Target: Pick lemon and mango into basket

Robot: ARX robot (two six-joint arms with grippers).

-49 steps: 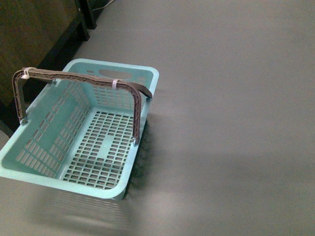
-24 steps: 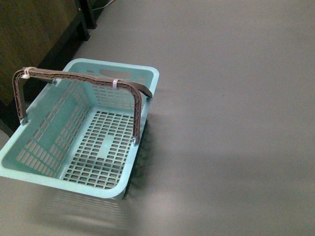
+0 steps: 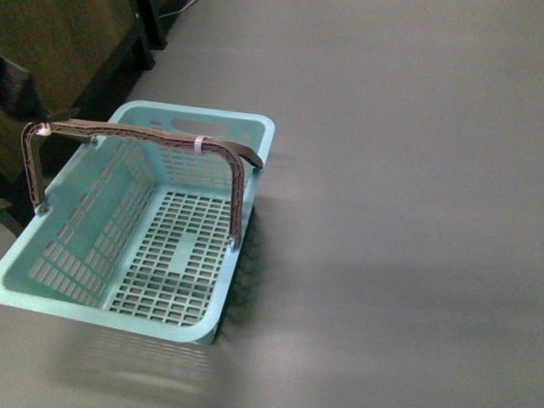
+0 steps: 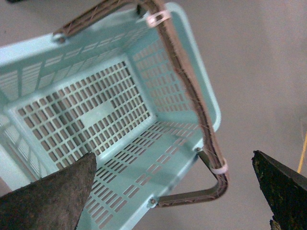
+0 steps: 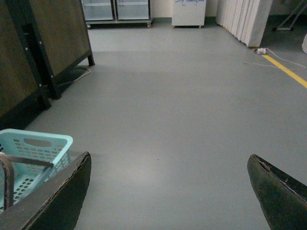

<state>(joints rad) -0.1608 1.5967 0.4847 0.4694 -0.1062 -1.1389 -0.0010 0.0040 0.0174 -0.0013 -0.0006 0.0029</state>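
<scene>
The basket [image 3: 81,238] stands upright and empty at the near left of the front view, beside a dark wooden cabinet [image 3: 59,42]. Its brown handles [image 3: 136,133] are raised and arch over the opening. Neither lemon nor mango shows in any view, so we risk reaching before we have found the fruit. Our left end effector [image 4: 172,155] hangs above the basket, fingers spread wide with nothing between them. A dark shape [image 3: 19,85], likely that arm, sits close to a handle corner, so a careless sweep could hook the handle and drag or tip the basket. Our right end effector [image 5: 168,157] is likewise spread and empty. Fruit dropped later could strike the raised handles and bounce out.
</scene>
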